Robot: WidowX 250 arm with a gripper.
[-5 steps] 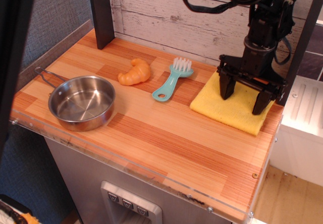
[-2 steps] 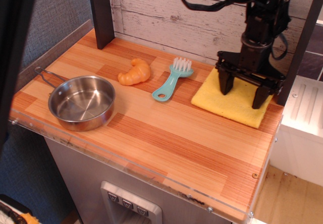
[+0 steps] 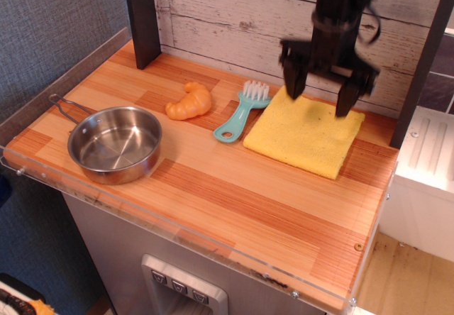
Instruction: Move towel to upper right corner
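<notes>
While you look at the table, you see the flat, square, bright yellow terry towel (image 3: 305, 134) lying on the striped orange-brown wooden tabletop (image 3: 234, 194) at the far right part. Its far edge is near the whitewashed plank wall (image 3: 227, 17), and its right corner is close to the dark post (image 3: 422, 59) on the right, but a strip of bare wood shows between them. The towel lies flat, turned a little like a diamond.

You see the black robot gripper (image 3: 320, 88) above the far edge of the towel, a little blurred. Its two fingers (image 3: 292, 81) point down and stand wide apart, with nothing between them. Whether the tips touch the cloth you cannot tell; they seem just over it.

Just left of the towel lies the small teal plastic brush with white bristles (image 3: 242, 111), its bristle end toward the wall and its handle toward the near side; the towel's left corner is just beside it. Further left sits the orange croissant-shaped toy (image 3: 189, 101). At the near left stands the round steel pan with a wire handle (image 3: 115, 143), well apart from the towel. Another dark post (image 3: 142, 17) rises at the far left, against the wall.
</notes>
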